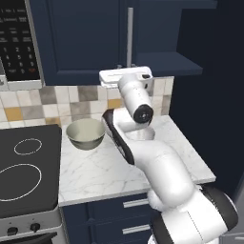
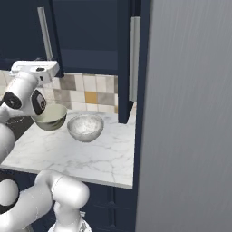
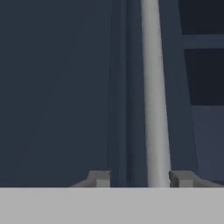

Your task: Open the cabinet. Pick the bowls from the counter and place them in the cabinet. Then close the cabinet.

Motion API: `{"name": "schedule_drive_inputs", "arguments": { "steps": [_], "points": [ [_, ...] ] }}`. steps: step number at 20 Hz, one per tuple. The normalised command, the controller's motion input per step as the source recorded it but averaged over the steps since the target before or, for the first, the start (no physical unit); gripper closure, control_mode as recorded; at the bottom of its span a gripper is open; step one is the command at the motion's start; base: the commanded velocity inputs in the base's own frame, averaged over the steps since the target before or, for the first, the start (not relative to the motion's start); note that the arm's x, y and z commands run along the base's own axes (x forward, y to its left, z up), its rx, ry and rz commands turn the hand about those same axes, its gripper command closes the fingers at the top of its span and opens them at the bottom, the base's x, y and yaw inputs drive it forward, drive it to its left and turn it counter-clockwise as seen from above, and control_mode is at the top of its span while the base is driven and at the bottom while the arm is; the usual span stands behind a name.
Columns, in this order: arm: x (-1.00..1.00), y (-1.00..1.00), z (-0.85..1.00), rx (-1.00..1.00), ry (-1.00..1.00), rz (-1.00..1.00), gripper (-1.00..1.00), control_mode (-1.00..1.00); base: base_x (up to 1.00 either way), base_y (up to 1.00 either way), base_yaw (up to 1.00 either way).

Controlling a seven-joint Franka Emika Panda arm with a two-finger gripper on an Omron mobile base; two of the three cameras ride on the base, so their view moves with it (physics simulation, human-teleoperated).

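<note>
The navy cabinet [image 1: 86,43] hangs above the white marble counter [image 1: 105,171]. Its left door is closed; its right door [image 2: 127,59] is swung out and seen edge-on. My gripper [image 3: 141,178] is at the lower end of the left door's silver handle [image 3: 151,87]. The jaws are open, one on each side of the bar, and the bar sits close to the right fingertip [image 3: 181,178]. From the left base view, the white hand [image 1: 125,76] hides the fingers. On the counter stand the beige-grey bowl [image 1: 86,133] and the marbled bowl [image 2: 85,127].
A black microwave [image 1: 16,43] hangs to the left, with a black stovetop [image 1: 24,167] below it. Navy drawers [image 1: 119,209] sit under the counter. A tall grey panel [image 2: 190,113] bounds the right side. The cabinet's shelf [image 3: 203,41] shows beyond the handle.
</note>
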Motion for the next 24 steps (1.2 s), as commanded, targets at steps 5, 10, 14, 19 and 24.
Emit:
{"name": "schedule_drive_inputs", "arguments": {
  "steps": [5, 10, 14, 19, 24],
  "points": [
    [-0.87, 1.0, 0.0, -0.05, 0.22, 0.0, 1.0, -1.0, 0.0, 0.0, 0.0],
    [-0.92, 1.0, 0.12, -0.01, 0.36, 0.14, 1.0, -1.0, 0.0, 0.0, 0.0],
    [-0.41, 0.28, 0.17, -0.03, 0.25, 0.3, 1.0, -1.0, 0.0, 0.0, 0.0],
    [-0.07, -1.0, 0.17, 0.04, 0.0, 0.33, 1.0, -1.0, 0.0, 0.0, 0.0],
    [0.08, -0.91, -0.16, 0.38, 0.06, 0.34, 1.0, -1.0, 0.0, 0.0, 0.0]
  ]
}}
